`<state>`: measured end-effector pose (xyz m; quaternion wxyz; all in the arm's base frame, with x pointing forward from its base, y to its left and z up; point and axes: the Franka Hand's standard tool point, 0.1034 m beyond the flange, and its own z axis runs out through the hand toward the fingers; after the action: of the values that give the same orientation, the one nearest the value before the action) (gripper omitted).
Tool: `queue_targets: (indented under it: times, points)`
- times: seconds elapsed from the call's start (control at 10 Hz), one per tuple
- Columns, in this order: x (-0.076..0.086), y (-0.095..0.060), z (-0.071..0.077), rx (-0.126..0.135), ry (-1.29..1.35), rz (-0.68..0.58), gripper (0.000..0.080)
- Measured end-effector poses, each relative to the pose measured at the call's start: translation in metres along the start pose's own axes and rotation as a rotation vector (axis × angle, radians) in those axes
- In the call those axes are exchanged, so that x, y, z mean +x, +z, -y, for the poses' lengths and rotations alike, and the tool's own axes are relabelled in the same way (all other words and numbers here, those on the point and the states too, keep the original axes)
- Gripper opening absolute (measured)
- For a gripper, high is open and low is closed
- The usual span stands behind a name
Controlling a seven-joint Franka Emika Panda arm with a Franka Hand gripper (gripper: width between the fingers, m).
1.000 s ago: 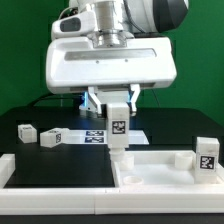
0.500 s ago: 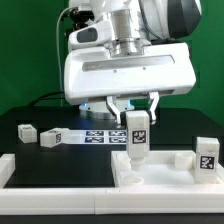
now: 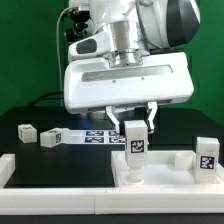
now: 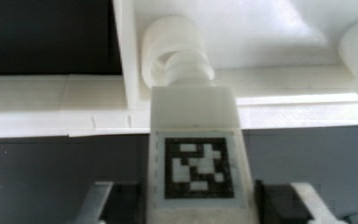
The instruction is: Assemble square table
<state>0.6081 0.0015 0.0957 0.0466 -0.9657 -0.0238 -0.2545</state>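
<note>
My gripper [image 3: 134, 123] is shut on a white block leg [image 3: 134, 147] with a black-and-white tag. It holds the leg upright by its upper part. The leg's lower end is down at the near left corner of the white tray-like tabletop [image 3: 165, 170]; I cannot tell whether it touches. In the wrist view the gripper [image 4: 202, 205] clamps the tagged leg [image 4: 199, 140] between both fingers [image 4: 108, 200]. Beyond the leg's end lies a rounded white boss [image 4: 172, 55] of the tabletop [image 4: 51, 100].
Another tagged leg [image 3: 207, 155] stands at the tabletop's right side. Two more legs [image 3: 25, 131] [image 3: 48, 138] lie on the black table at the exterior view's left. The marker board [image 3: 92, 137] lies behind. A white border rail [image 3: 10, 166] runs along the left and front.
My gripper has carried the leg from beside the marker board toward the exterior view's right and lower, down onto the tabletop's left corner.
</note>
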Motion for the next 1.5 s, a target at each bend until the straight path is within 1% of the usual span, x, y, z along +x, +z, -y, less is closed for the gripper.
queue_targets:
  times: [0.2, 0.3, 0.6, 0.7, 0.8, 0.9, 1.0, 1.1, 1.3, 1.4, 1.5]
  points:
    - [0.002, 0.005, -0.004, -0.003, 0.008, -0.004, 0.0291]
    - [-0.001, 0.009, -0.007, -0.004, 0.014, 0.001, 0.0291]
    - [-0.006, 0.016, -0.005, -0.01, 0.021, -0.006, 0.0291]
    - [-0.009, 0.017, -0.001, -0.023, 0.042, -0.023, 0.0291]
    - [-0.013, 0.016, 0.002, -0.056, 0.08, -0.042, 0.0291]
    - [-0.011, 0.017, 0.001, -0.066, 0.057, -0.043, 0.0291]
    - [-0.012, 0.017, 0.0, -0.067, 0.059, -0.043, 0.0348]
    - [-0.012, 0.017, 0.0, -0.067, 0.059, -0.042, 0.0348]
    - [-0.013, 0.017, 0.0, -0.067, 0.06, -0.041, 0.0612]
    - [-0.013, 0.017, 0.0, -0.067, 0.06, -0.04, 0.0638]
    - [-0.013, 0.018, 0.0, -0.067, 0.06, -0.04, 0.0638]
